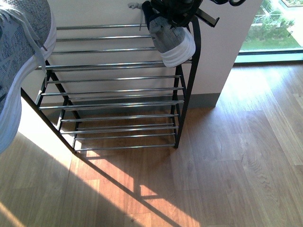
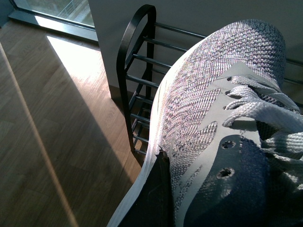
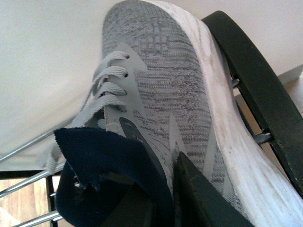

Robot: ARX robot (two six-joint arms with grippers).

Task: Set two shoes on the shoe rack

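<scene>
Above wood floor (image 1: 227, 165), our left gripper (image 2: 157, 198) and right gripper (image 3: 165, 198) are clamping grey knit sneakers (image 1: 173, 40); we are aiming soles flat across shoe rack (image 1: 118, 66) bars

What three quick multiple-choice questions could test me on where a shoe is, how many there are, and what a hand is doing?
1. The right sneaker is: A) on the floor B) at the top tier of the shoe rack, right end C) on the bottom tier
2. Sneakers in the front view: A) two B) one C) four
3. The right hand is: A) open, empty B) holding a slide C) shut on the right sneaker
Answers: 1B, it sits at the top bars by the right frame; 2A, the left sneaker fills the left edge too; 3C, it clamps the collar.
</scene>
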